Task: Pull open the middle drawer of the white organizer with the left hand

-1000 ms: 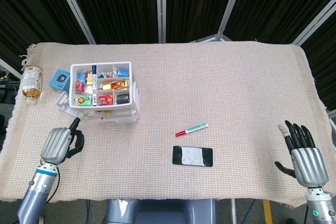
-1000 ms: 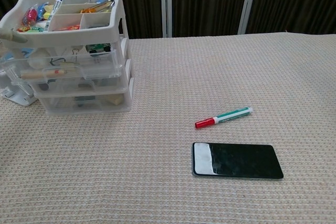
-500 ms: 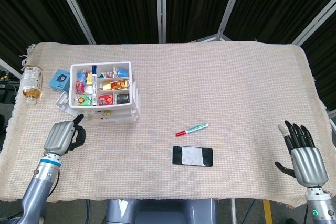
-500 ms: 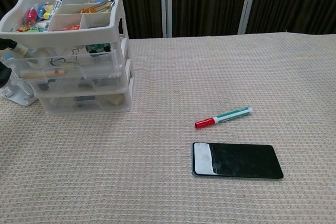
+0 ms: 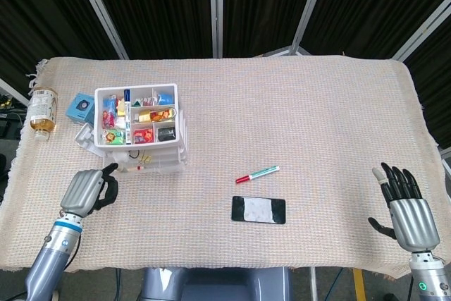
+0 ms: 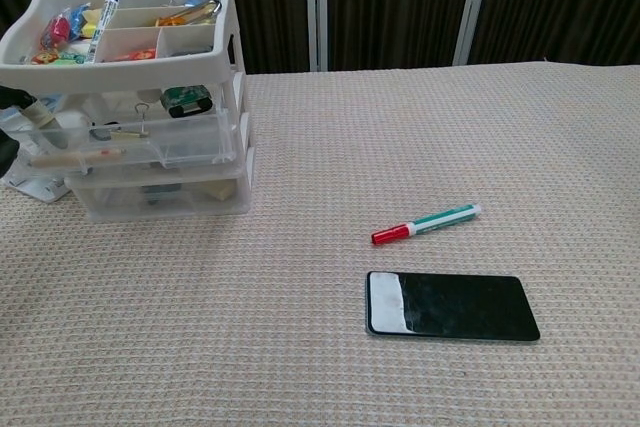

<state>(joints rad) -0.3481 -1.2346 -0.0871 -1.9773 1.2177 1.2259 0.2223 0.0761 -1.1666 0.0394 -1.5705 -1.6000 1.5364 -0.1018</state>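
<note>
Middle drawer [image 6: 130, 137] — clips, perhaps pencil — left hand [image 5: 87, 189] pulling

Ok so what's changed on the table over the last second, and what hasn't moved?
The left hand has drawn back toward the robot, a fingertip hooked on the middle drawer of the white organizer, and that drawer now sticks out in front. The organizer's top also seems to have slid a little toward the robot. The right hand, marker pen, phone, bottle and blue box stayed put.
</note>
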